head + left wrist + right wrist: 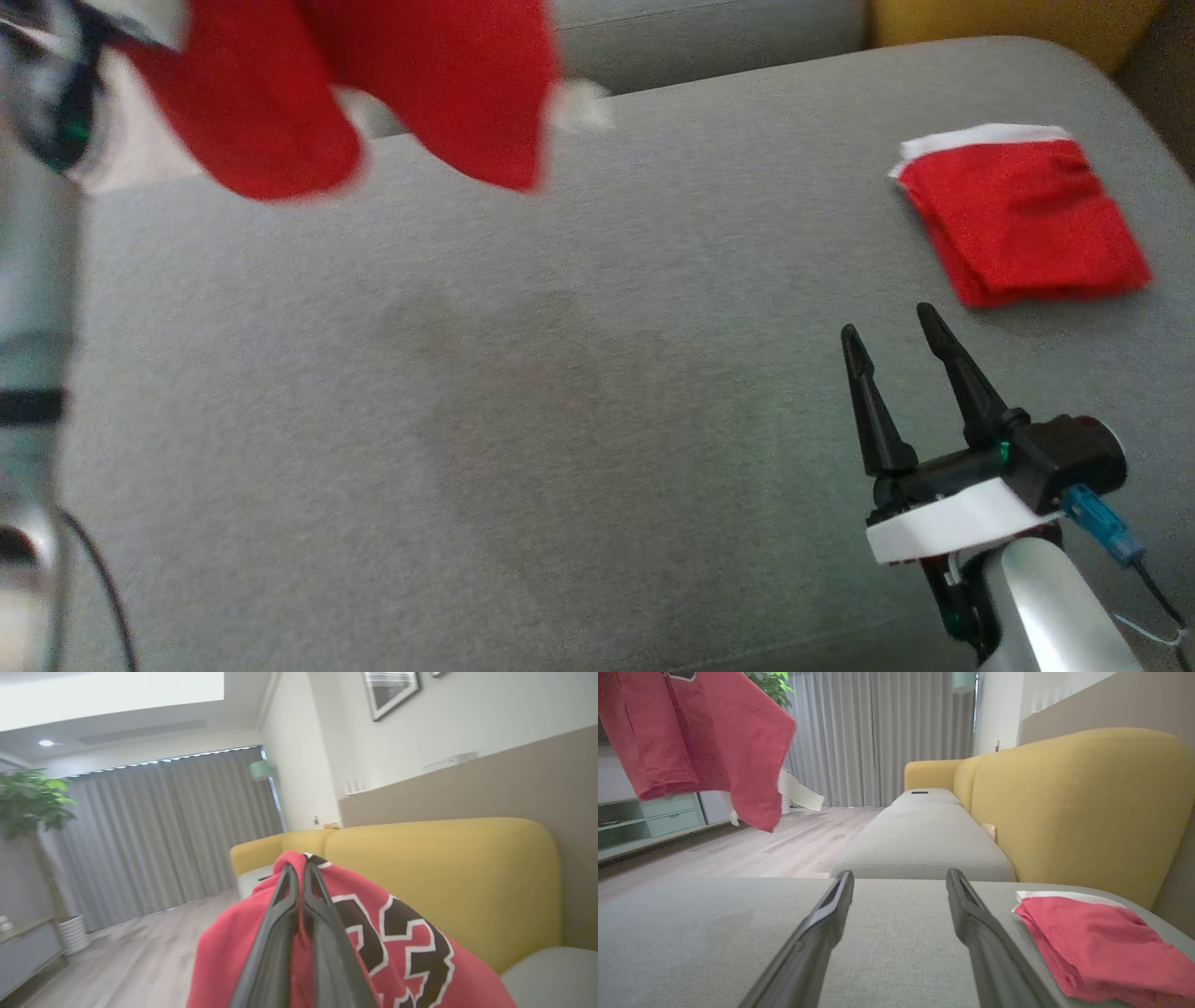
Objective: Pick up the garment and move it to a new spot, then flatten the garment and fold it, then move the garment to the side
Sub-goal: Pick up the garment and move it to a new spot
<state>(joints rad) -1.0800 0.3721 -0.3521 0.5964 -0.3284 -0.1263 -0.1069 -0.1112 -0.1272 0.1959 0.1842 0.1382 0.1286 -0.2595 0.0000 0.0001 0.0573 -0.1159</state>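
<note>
Red garment (392, 84) hangs in the air off the left fingers (290, 882), which are clenched on a bunched fold beside the black printed number. It sits up at the far left of the grey seat cushion (467, 420), not touching it as far as I can tell. Right fingers (868, 397) are spread wide and empty, low over the cushion's near right. Step in hand looks like the carry to a new spot. Aim for the bare middle of the cushion, well apart from the folded red piece (1022, 224) at far right. Land the lowest edge first, then draw the cloth back so it lays out instead of heaping. A single pinch will likely let it twist, so catch a free edge with the right fingers before releasing.
</note>
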